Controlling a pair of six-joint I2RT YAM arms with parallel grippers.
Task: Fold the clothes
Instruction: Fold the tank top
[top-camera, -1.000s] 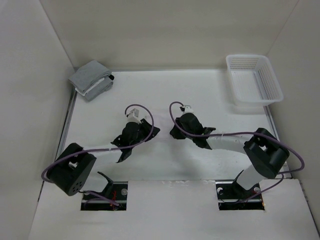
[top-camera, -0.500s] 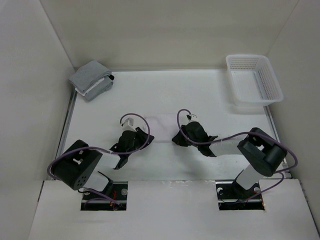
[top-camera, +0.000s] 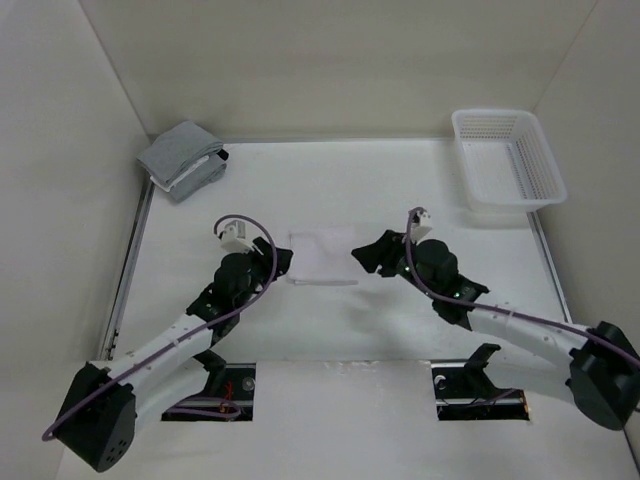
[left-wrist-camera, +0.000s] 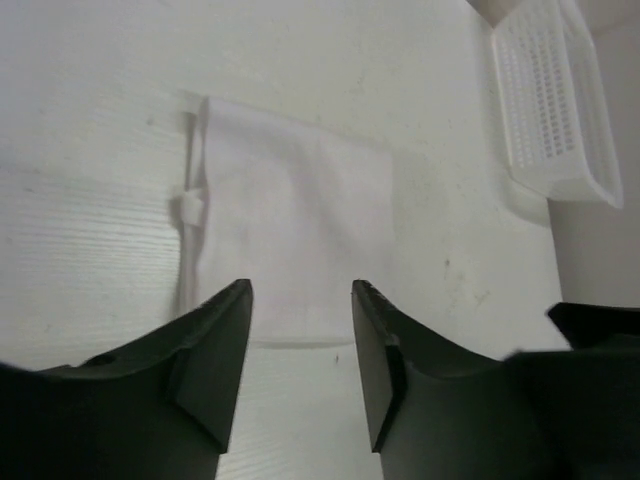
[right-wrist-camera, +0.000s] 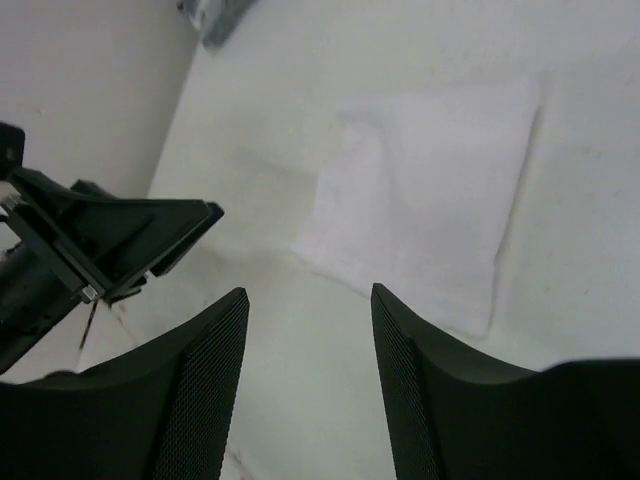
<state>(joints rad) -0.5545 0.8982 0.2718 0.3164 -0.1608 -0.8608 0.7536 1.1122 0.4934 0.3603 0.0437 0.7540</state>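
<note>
Where the table (top-camera: 420, 190) meets its far left corner, a grey-and-white bundle (top-camera: 181, 159) sits folded, well apart from everything else. Left arm reaches in low from the near left. Left gripper (top-camera: 278, 262) sits just beside the left edge of the white garment (top-camera: 322, 257). Wrist view: its two dark fingers (left-wrist-camera: 215, 340) stand spread with nothing between them, and the garment's edge shows through the gap. Whether the tips touch the fabric, cannot tell.

Garment lies flat near the middle of the table, between the two grippers. It is folded to a small neat rectangle, with a narrow seam strip showing along one side. Fabric plain and thin, almost the same white as the tabletop.

Right gripper (top-camera: 368, 255) faces it from the right, just beside the garment's right edge, arm stretched in from the near right. Its fingers (right-wrist-camera: 200, 380) are also spread wide and empty. The garment and the other gripper are visible beyond the gap.

Far right corner: white mesh basket (top-camera: 510, 160), upright, well apart from garment and arms.
</note>
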